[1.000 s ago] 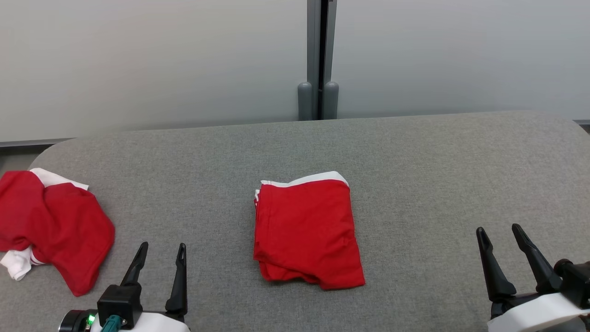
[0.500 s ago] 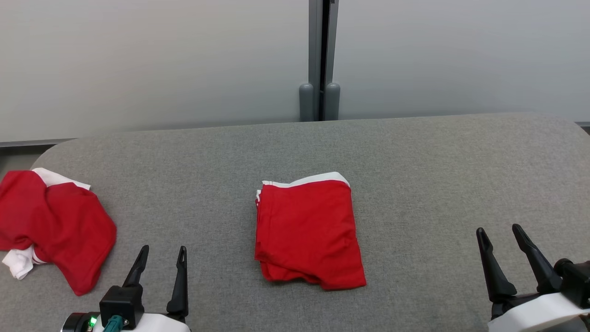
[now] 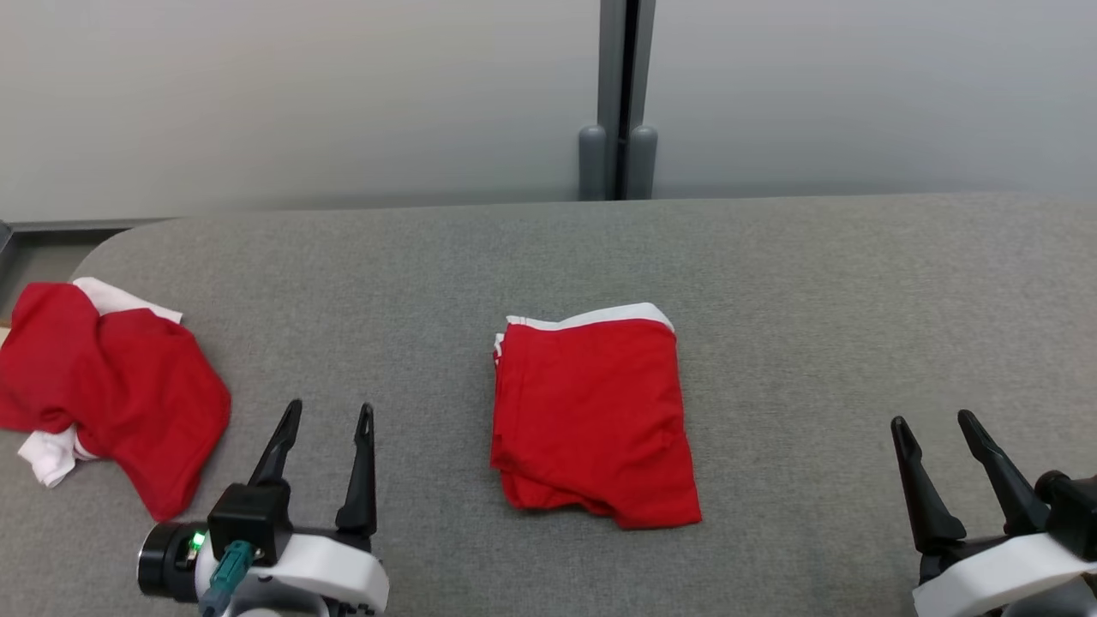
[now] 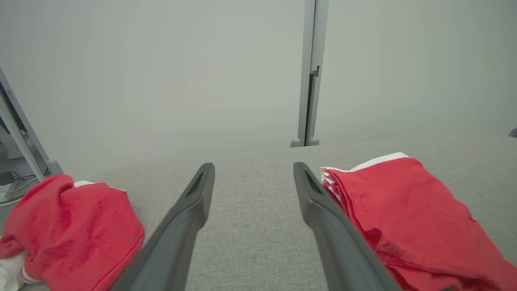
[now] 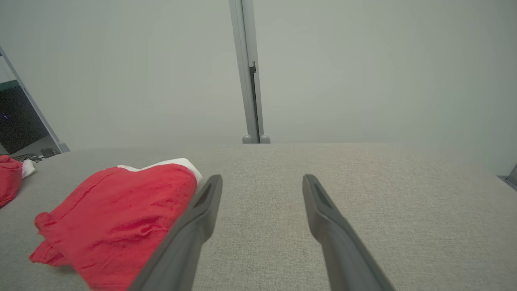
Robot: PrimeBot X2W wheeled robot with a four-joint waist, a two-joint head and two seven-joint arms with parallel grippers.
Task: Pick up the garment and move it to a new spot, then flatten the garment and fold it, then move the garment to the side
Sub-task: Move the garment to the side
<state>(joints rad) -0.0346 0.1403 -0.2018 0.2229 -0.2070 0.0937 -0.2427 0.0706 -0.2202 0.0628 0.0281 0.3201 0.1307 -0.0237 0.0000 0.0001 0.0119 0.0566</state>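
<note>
At centre, folded garment unmoved, camera view shifted

**A:** We're looking along the right gripper. Its two long dark fingers are spread wide, and we see nothing between them but the grey woven tabletop.

**B:** On the left of our picture lies the folded red cloth garment with a white band, white edge at the far end. One finger overlaps its corner; we cannot tell if they touch.

**A:** At the far left edge we catch a crumpled red cloth, well apart from the folded one.

**B:** Behind the table we have a pale grey wall, split by a slim grey upright post.
</note>
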